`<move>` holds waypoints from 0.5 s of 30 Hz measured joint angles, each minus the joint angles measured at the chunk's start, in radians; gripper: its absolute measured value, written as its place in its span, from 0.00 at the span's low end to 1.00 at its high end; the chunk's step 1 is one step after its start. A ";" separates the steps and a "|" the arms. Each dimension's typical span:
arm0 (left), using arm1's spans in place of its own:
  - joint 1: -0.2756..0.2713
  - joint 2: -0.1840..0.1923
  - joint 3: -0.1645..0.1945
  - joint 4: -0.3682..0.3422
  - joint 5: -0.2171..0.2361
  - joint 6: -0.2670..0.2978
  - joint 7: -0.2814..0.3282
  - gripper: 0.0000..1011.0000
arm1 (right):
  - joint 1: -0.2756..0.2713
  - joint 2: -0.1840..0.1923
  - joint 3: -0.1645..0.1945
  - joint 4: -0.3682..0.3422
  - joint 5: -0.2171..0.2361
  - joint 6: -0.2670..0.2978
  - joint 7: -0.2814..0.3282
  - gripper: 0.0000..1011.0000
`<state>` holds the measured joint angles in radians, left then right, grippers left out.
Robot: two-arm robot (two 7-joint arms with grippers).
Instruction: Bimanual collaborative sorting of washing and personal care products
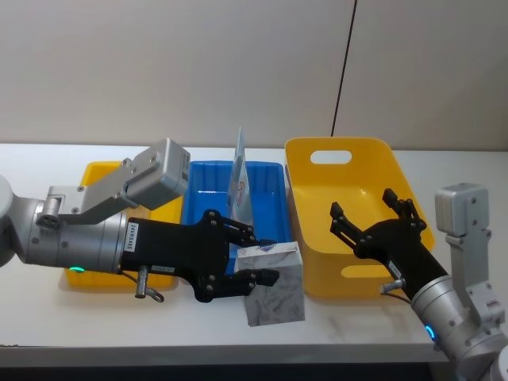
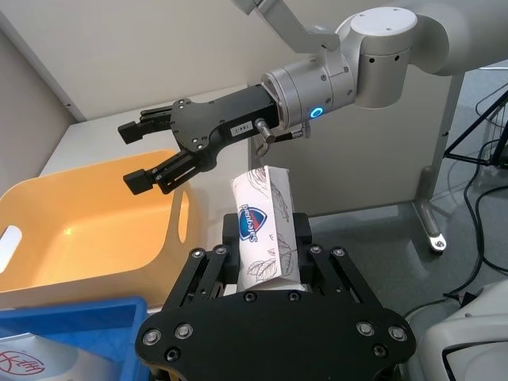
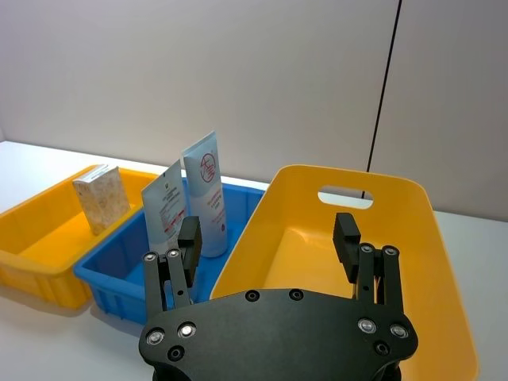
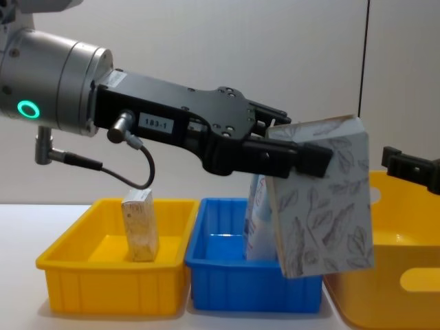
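My left gripper [image 1: 258, 255] is shut on a pale grey carton [image 1: 274, 290] printed with leaf outlines, holding it tilted in the air in front of the blue bin [image 1: 208, 198]. The chest view shows the carton [image 4: 323, 206] large, with the left gripper [image 4: 302, 157] across its top. In the left wrist view the carton [image 2: 266, 230] stands between the fingers. My right gripper [image 1: 373, 221] hangs open over the large yellow bin [image 1: 349, 171]. Pale blue tubes [image 3: 208, 190] stand in the blue bin, and a tan mottled carton [image 3: 101, 198] sits in the small yellow bin [image 3: 40, 246].
The three bins stand side by side along the white table: small yellow bin [image 4: 82, 282] on the left, blue bin [image 4: 234, 285] in the middle, large yellow bin [image 4: 405, 275] on the right. A grey wall rises close behind them.
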<state>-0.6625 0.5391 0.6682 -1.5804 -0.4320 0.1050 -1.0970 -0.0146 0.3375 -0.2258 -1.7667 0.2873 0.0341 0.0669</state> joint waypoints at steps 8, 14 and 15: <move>-0.001 0.000 0.001 0.001 -0.001 -0.001 0.000 0.34 | 0.000 0.016 0.007 0.000 0.012 0.003 0.033 0.99; -0.001 0.000 0.002 0.002 -0.001 -0.002 0.000 0.34 | -0.005 0.050 0.022 -0.008 0.045 0.013 0.098 0.99; -0.001 0.000 0.002 0.002 -0.002 -0.002 0.000 0.34 | -0.005 0.053 0.023 -0.009 0.050 0.014 0.108 0.99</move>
<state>-0.6633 0.5391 0.6697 -1.5784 -0.4336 0.1026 -1.0970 -0.0200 0.3903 -0.2029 -1.7754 0.3371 0.0481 0.1745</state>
